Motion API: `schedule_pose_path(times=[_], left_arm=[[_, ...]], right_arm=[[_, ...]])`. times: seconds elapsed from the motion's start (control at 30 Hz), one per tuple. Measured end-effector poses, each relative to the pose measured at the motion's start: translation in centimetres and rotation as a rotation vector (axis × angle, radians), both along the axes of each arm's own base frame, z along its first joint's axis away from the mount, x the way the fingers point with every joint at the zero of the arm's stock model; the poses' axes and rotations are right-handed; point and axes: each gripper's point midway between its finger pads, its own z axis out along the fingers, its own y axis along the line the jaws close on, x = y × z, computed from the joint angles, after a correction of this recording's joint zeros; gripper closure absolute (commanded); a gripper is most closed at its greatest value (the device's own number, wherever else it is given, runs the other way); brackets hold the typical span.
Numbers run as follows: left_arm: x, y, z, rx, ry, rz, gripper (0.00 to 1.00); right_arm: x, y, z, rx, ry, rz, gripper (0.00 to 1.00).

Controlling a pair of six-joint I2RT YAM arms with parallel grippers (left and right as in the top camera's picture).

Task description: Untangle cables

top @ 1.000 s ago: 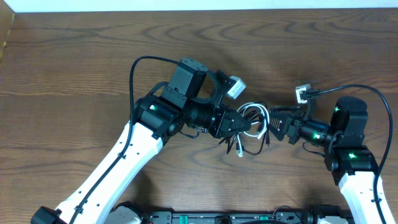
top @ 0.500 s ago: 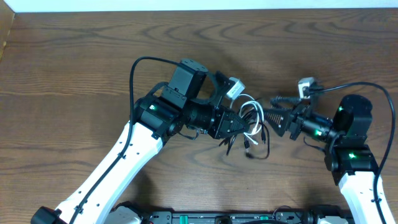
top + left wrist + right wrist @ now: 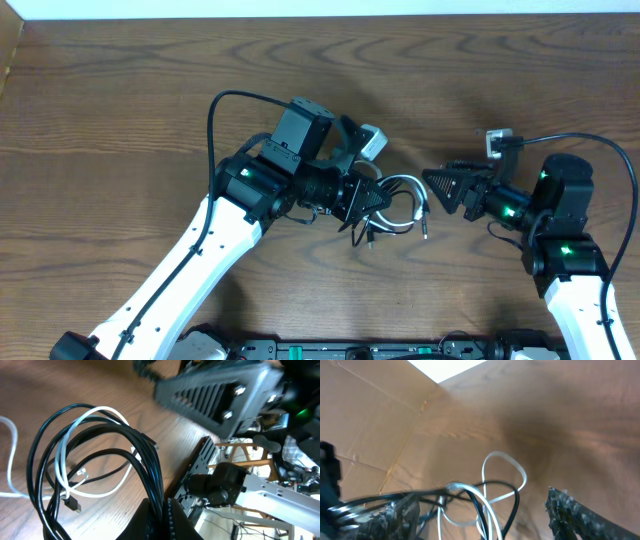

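The cables are a small bundle of black and white loops (image 3: 398,204) hanging above the wooden table (image 3: 120,110) between the two arms. My left gripper (image 3: 370,203) is shut on several black loops of the bundle; in the left wrist view the jaws (image 3: 162,512) pinch black cord (image 3: 145,467), and the white cord (image 3: 62,455) loops beside it. My right gripper (image 3: 436,188) is open, just right of the bundle. In the right wrist view its fingers (image 3: 480,502) are spread wide, with white cord (image 3: 505,460) and black cord (image 3: 516,497) in front of them.
A cardboard wall (image 3: 375,425) stands at the table's far left. The table's far edge (image 3: 320,18) runs along the top. Thick black wires arch over both arms (image 3: 215,110) (image 3: 600,150).
My right gripper has drawn back from the bundle and now stands open. The bundle has shifted slightly left with my left gripper, and its loops have spread flatter.
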Motion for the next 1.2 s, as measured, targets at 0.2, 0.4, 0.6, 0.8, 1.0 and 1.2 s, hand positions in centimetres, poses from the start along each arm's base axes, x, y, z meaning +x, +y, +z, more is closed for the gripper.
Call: schedule_pose_path(times=[0.2, 0.4, 0.6, 0.8, 1.0, 1.2], left_arm=[[0.1, -0.5, 0.8, -0.04, -0.021, -0.018, 0.93], [0.1, -0.6, 1.0, -0.052, -0.026, -0.023, 0.93], [-0.2, -0.8, 1.3, -0.073, -0.017, -0.042, 0.93], [-0.8, -1.9, 3.4, -0.187, -0.036, -0.119, 0.93], [-1.6, -2.3, 4.7, -0.26, -0.035, -0.18, 0.93], [-0.9, -1.3, 2.1, -0.122, -0.002, -0.083, 0.93]], right_arm=[[-1.3, -0.1, -2.1, -0.02, 0.11, 0.0, 0.22], [-2.6, -0.7, -4.4, -0.072, 0.211, -0.014, 0.22], [-2.7, -1.7, -5.7, -0.134, 0.252, -0.065, 0.23], [-2.7, -1.9, -6.0, -0.147, 0.259, -0.078, 0.24], [-2.7, -2.3, -6.3, -0.165, 0.27, -0.095, 0.31], [-4.8, -7.3, -10.9, -0.404, 0.479, -0.321, 0.32]])
